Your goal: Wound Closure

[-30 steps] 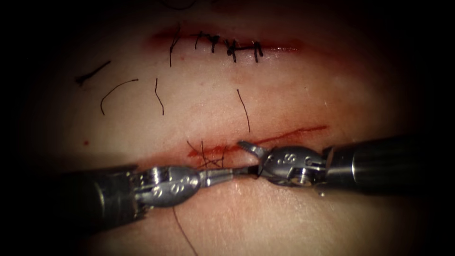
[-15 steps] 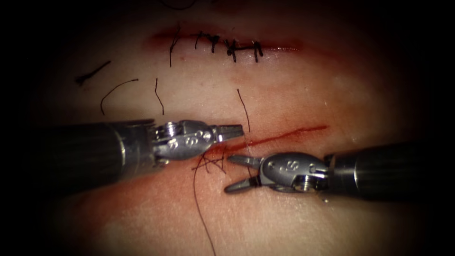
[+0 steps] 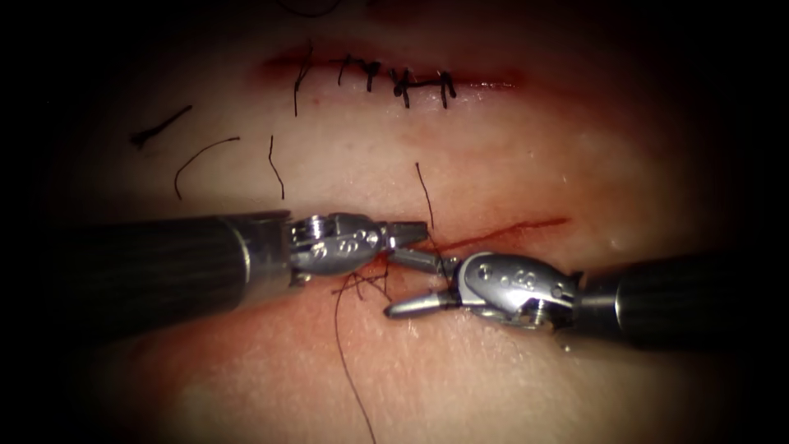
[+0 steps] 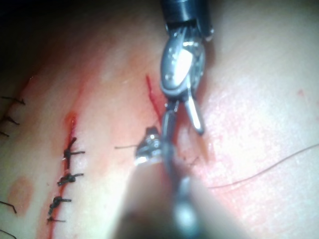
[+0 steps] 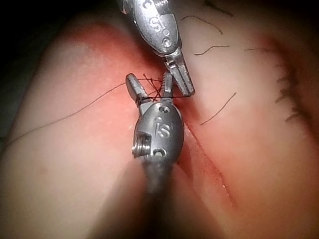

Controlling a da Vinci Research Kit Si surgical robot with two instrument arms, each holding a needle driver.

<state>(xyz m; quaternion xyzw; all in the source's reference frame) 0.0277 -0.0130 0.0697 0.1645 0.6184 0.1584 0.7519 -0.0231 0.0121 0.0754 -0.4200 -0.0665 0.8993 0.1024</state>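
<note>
On the tissue point(image 3: 493, 156), an open cut point(image 3: 501, 232) with red fluid runs between the two tools. A dark thread knot point(image 3: 363, 284) sits at the cut's left end, and a long thread point(image 3: 341, 353) trails down from it. My left tool point(image 3: 407, 233) lies across the cut above the knot. Its jaws are shut, and knot strands run up to their tip point(image 5: 182, 82). My right tool point(image 3: 403, 284) is just right of the knot. Its jaws are spread wide around the strands point(image 5: 158, 92) and hold nothing. Its upper jaw almost touches the left tool's tip.
A second cut point(image 3: 394, 82) higher up is closed with several dark stitches. Loose cut ends of thread point(image 3: 201, 156) lie on the tissue at upper left. One short end point(image 3: 424, 193) stands just above the left tool's tip.
The left tool rose from below the cut to above the knot, and the long thread shifted with it. The right tool's jaws spread wider and moved left around the knot strands.
</note>
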